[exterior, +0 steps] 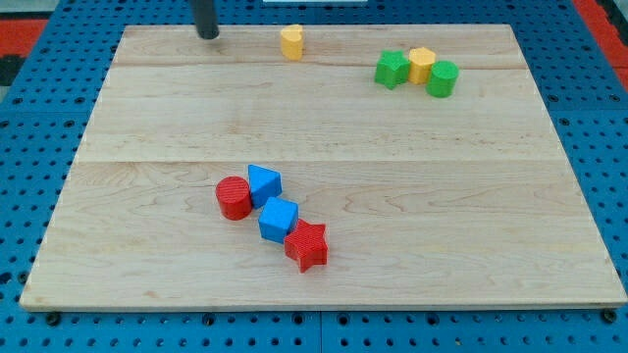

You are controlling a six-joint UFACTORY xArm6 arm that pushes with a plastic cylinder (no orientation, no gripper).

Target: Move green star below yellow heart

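The green star [392,70] lies near the view's top right, touching the left side of a yellow pentagon-like block [422,65]. The yellow heart [291,42] stands alone at the view's top centre, well to the left of the star. My tip [208,35] is at the view's top left edge of the board, left of the yellow heart and far from the green star, touching no block.
A green cylinder [443,78] sits against the yellow pentagon's right side. A red cylinder [234,198], blue triangle [264,183], blue cube [279,219] and red star [307,245] form a diagonal chain at lower centre on the wooden board [491,196].
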